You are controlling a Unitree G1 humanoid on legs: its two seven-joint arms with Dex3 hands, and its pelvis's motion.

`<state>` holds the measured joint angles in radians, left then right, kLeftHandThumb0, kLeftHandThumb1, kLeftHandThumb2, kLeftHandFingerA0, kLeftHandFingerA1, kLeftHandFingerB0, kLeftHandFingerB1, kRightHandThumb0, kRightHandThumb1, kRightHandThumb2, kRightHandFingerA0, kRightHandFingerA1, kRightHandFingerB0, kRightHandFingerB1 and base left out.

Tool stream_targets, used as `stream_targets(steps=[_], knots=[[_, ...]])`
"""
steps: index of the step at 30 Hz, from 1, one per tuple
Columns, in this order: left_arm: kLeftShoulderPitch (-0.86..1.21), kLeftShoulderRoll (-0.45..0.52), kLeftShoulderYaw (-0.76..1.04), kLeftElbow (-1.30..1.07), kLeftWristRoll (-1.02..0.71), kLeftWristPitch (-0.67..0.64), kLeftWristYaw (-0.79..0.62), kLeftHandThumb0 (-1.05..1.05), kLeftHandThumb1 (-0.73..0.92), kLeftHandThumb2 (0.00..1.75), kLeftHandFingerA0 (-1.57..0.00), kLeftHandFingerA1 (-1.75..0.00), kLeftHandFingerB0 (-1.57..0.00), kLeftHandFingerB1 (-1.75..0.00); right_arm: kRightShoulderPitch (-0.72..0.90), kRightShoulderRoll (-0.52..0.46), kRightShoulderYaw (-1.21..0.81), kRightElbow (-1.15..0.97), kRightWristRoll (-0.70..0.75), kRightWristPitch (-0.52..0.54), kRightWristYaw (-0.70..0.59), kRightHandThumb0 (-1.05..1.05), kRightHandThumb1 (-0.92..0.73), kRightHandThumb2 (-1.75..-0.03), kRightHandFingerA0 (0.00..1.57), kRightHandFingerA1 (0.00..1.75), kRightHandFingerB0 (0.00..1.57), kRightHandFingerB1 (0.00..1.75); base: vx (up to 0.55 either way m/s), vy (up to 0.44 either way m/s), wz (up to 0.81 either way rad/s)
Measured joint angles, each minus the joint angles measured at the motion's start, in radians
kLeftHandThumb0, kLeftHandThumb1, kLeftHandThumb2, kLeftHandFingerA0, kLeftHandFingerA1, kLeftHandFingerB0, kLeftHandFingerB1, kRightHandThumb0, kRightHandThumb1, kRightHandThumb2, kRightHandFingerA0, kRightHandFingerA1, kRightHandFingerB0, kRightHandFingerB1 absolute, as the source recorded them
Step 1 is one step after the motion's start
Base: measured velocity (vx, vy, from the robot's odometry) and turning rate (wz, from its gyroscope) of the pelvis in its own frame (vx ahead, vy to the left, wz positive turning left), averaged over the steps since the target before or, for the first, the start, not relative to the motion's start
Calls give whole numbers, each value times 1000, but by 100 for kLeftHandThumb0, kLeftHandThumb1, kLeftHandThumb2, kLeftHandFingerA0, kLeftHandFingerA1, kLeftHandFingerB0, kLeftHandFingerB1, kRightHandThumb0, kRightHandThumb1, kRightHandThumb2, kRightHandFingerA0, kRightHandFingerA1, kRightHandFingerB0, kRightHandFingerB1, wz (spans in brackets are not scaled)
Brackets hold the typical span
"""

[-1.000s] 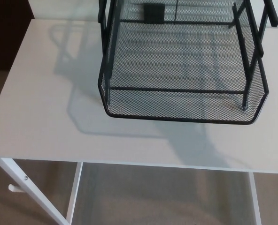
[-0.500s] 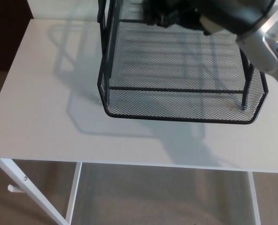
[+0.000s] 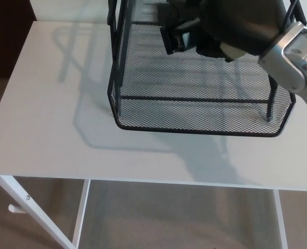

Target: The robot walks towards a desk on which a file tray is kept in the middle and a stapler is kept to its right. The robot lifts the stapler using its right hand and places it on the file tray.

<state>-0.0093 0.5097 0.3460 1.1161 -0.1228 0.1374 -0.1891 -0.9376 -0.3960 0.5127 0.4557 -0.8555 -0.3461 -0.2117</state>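
From 1 o'clock the right hand reaches in, close against a black stapler above the black mesh file tray. White worktop, beige floor at 6 o'clock.

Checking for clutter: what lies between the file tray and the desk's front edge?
In the head view, only bare desk and the shadow of the file tray lie there.

A black wire-mesh file tray with upright side posts is set level on the white desk, toward its far edge. The stapler is seen only as a small black block above the tray's mesh floor, near its back left. It is seen close against the right hand, and whether it is gripped cannot be told.
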Motion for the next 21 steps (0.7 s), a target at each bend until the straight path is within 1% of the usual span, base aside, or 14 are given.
stream_targets(steps=[1,3,5,6,9,10,11,12,14,16,17,18,20,21], knots=[[-1,0,0,0,0,0,0,-73,74,108,-28,-61,-7,-47,0,0,0,0,0,4,16,-56,-40,-81,1,37,1,33,0,0,0],[-2,0,-1,0,0,0,0,-74,74,108,-27,-60,-7,-47,0,0,0,-1,0,11,39,-78,-45,-78,0,10,1,12,0,0,0],[-4,0,-1,0,0,0,0,-73,74,107,-25,-60,-7,-47,0,0,-1,-1,1,20,72,-81,-46,-79,0,11,0,9,0,0,0],[-6,0,-2,0,0,0,0,-74,92,72,-28,-54,-12,-38,0,0,-1,-2,1,23,83,-82,-47,-81,0,13,0,11,0,0,0],[-9,0,-3,0,0,0,0,-74,91,72,-28,-55,-11,-37,0,0,-2,-5,2,34,127,-82,-47,-81,0,14,7,11,0,0,0],[-11,0,-3,0,0,0,0,-75,74,108,-28,-62,-8,-49,0,0,-3,-7,2,38,142,-80,-46,-81,0,17,4,11,0,0,0],[-11,0,-4,0,0,0,0,-75,74,108,-27,-62,-8,-49,0,0,-5,-9,2,42,158,-82,-46,-79,0,12,13,7,0,0,0],[-12,0,-4,0,0,0,0,-75,74,107,-29,-62,-9,-48,0,0,-7,-13,3,45,173,-81,-45,-78,0,12,13,7,0,0,0],[-12,0,-5,0,0,0,0,-75,75,107,-30,-62,-9,-48,0,0,-11,-21,5,52,198,-78,-44,-80,0,17,5,9,0,0,0],[-12,0,-5,0,0,0,0,-73,74,107,-29,-60,-8,-47,0,0,-14,-31,9,58,223,-84,-47,-81,0,11,0,6,0,0,0],[-12,0,-5,0,0,0,0,-74,91,72,-32,-53,-11,-38,0,0,-17,-37,13,63,241,-85,-49,-83,0,10,0,10,0,0,0],[-12,0,-5,0,0,0,0,-73,75,108,-29,-60,-8,-48,0,0,-18,-40,16,67,253,-86,-49,-83,0,9,0,8,0,0,0],[-12,0,-6,1,0,0,0,-73,75,108,-27,-60,-8,-48,0,-3,-23,-50,22,76,280,-88,-51,-84,0,7,0,7,0,0,0],[-12,0,-6,1,0,0,0,-74,92,71,-29,-55,-12,-38,0,-4,-26,-56,25,80,292,-94,-54,-86,0,2,0,7,0,0,0]])
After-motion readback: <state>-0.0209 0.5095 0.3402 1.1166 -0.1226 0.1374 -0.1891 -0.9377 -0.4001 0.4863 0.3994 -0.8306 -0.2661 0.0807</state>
